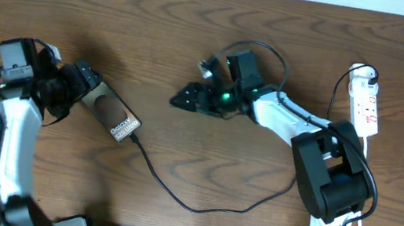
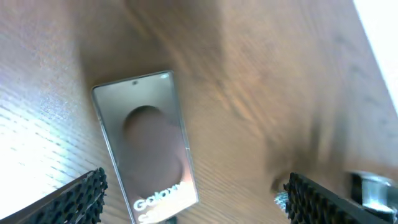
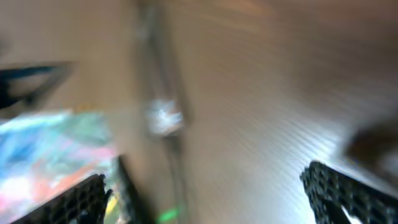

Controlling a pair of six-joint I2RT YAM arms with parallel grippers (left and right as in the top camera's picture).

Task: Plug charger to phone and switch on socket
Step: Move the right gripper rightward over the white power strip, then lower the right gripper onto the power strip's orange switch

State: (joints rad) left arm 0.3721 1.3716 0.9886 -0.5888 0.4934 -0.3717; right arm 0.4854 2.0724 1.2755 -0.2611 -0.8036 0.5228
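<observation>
left arm bent low, my left gripper [image 2: 196,182] wide over the phone [image 1: 111,113] | right gripper [image 1: 182,98] wide, empty, mid-table | charger [image 1: 174,196] meets phone's end | socket [image 1: 365,104] far right | wood table [image 1: 122,7]

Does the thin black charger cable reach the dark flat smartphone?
Yes, the overhead view shows the thin black charger cable running across the wood to the dark flat smartphone, meeting its short edge beside the white lettering.
</observation>
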